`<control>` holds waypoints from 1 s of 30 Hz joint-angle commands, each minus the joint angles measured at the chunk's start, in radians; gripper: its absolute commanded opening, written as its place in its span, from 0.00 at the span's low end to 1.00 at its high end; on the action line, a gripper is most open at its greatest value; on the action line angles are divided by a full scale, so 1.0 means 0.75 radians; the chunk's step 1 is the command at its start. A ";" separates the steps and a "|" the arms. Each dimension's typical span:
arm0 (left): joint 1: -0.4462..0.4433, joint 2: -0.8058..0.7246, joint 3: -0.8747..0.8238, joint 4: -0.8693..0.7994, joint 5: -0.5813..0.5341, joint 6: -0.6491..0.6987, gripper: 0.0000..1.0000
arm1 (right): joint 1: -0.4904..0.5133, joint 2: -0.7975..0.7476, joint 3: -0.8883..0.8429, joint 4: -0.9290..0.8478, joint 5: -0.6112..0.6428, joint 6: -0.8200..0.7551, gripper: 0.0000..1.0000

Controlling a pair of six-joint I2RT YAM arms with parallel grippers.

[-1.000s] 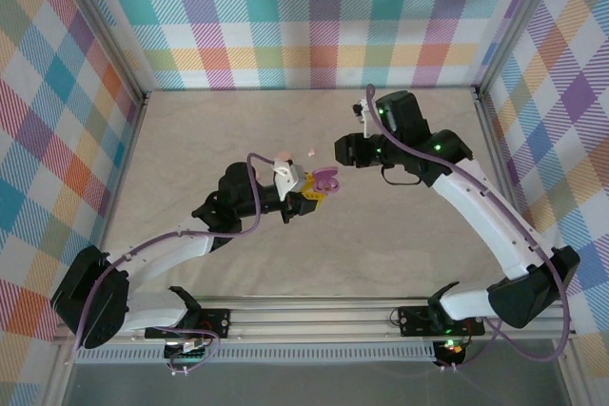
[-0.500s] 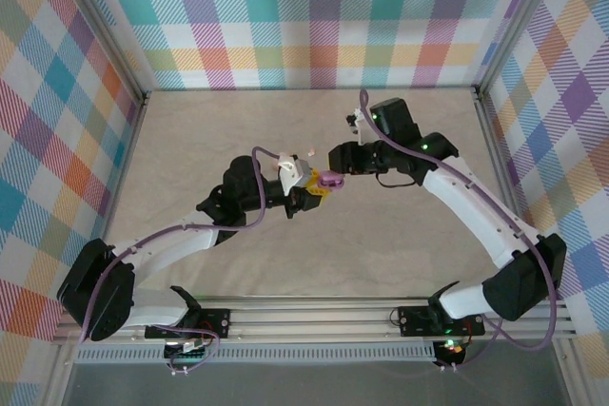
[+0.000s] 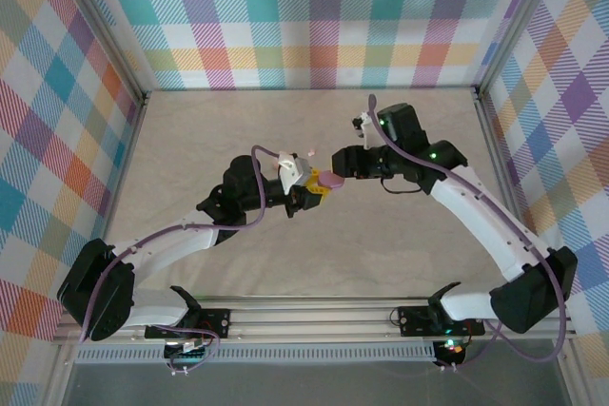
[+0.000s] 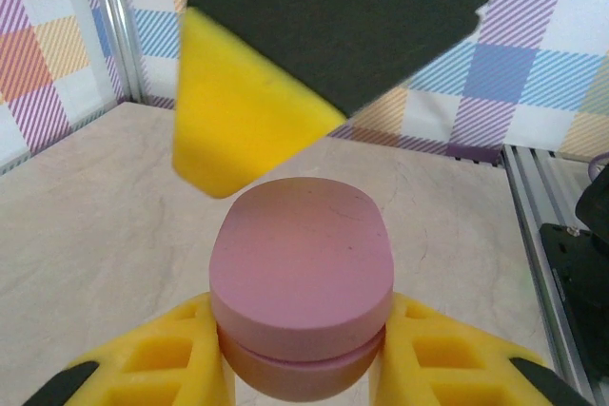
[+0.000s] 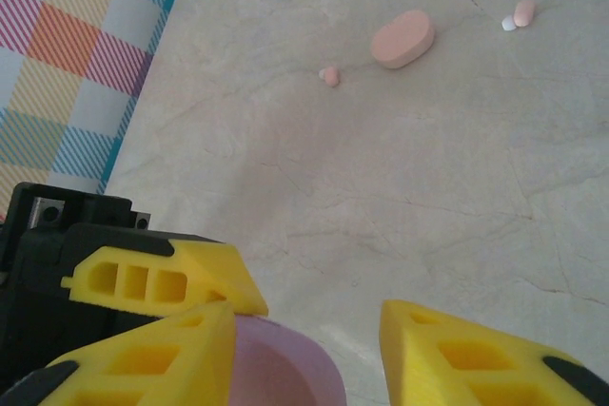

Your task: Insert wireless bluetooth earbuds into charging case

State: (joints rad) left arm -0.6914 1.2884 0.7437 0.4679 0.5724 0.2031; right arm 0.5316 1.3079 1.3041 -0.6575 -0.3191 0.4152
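Observation:
My left gripper [image 4: 301, 360] is shut on a mauve-purple oval charging case [image 4: 301, 273] and holds it above the table; the lid is down. The case [image 3: 331, 180] and left gripper [image 3: 319, 187] sit mid-table in the top view. My right gripper [image 3: 340, 161] hovers just over the case with its jaws open. One yellow fingertip [image 4: 243, 125] hangs right above the lid. In the right wrist view the case [image 5: 285, 368] lies against the left finger, with a gap to the other. Two tiny pale pink earbuds [image 5: 329, 76] [image 5: 523, 12] lie on the table.
A salmon-pink oval case [image 5: 402, 39] lies shut on the beige table between the two pink earbuds. A small pink piece [image 3: 310, 151] lies just beyond the left wrist. Plaid walls [image 3: 314, 16] and metal rails enclose the table on three sides.
A second ago the purple case's lid stood up; now it is down. The right gripper came onto the case, then drew back slightly with its jaws wider. The left gripper kept its hold.

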 commanded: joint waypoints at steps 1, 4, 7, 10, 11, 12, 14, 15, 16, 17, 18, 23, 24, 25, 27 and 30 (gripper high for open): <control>-0.006 -0.011 0.043 0.048 -0.026 -0.043 0.06 | -0.051 -0.063 -0.061 0.093 -0.035 0.091 0.50; -0.006 -0.018 0.056 0.045 -0.043 -0.081 0.06 | -0.096 -0.102 -0.136 0.202 -0.143 0.197 0.56; -0.004 -0.014 0.083 0.041 -0.053 -0.121 0.06 | -0.120 -0.113 -0.203 0.317 -0.264 0.317 0.60; -0.005 -0.005 0.111 0.054 -0.056 -0.166 0.06 | -0.132 -0.098 -0.246 0.451 -0.394 0.443 0.61; -0.006 0.001 0.121 0.057 -0.056 -0.178 0.07 | -0.132 -0.090 -0.256 0.490 -0.420 0.479 0.62; -0.005 0.005 0.129 0.059 -0.055 -0.189 0.07 | -0.132 -0.082 -0.263 0.518 -0.442 0.504 0.62; -0.006 0.017 0.151 0.059 -0.060 -0.206 0.07 | -0.132 -0.063 -0.274 0.565 -0.484 0.547 0.62; -0.006 0.020 0.155 0.059 -0.063 -0.211 0.07 | -0.132 -0.056 -0.277 0.581 -0.502 0.568 0.62; -0.005 0.024 0.163 0.063 -0.068 -0.212 0.07 | -0.132 -0.049 -0.280 0.607 -0.524 0.594 0.63; -0.005 0.027 0.162 0.070 -0.080 -0.217 0.07 | -0.132 -0.044 -0.287 0.633 -0.544 0.622 0.63; -0.006 0.031 0.164 0.081 -0.090 -0.223 0.07 | -0.132 -0.040 -0.290 0.655 -0.564 0.647 0.63; -0.005 0.073 0.176 0.130 -0.118 -0.244 0.07 | -0.132 -0.046 -0.319 0.729 -0.620 0.752 0.58; -0.006 0.081 0.179 0.136 -0.117 -0.245 0.07 | -0.131 -0.050 -0.328 0.744 -0.629 0.770 0.56; -0.006 0.092 0.182 0.144 -0.115 -0.249 0.07 | -0.132 -0.054 -0.335 0.758 -0.637 0.787 0.54; -0.005 0.109 0.184 0.163 -0.113 -0.257 0.07 | -0.133 -0.062 -0.347 0.777 -0.648 0.807 0.52; -0.007 0.127 0.194 0.176 -0.105 -0.261 0.07 | -0.132 -0.069 -0.354 0.782 -0.649 0.809 0.47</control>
State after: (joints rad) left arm -0.6914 1.3720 0.8505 0.5438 0.4957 0.0219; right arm 0.4290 1.2747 1.0439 -0.1322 -0.7509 0.9916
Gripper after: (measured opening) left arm 0.322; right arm 0.484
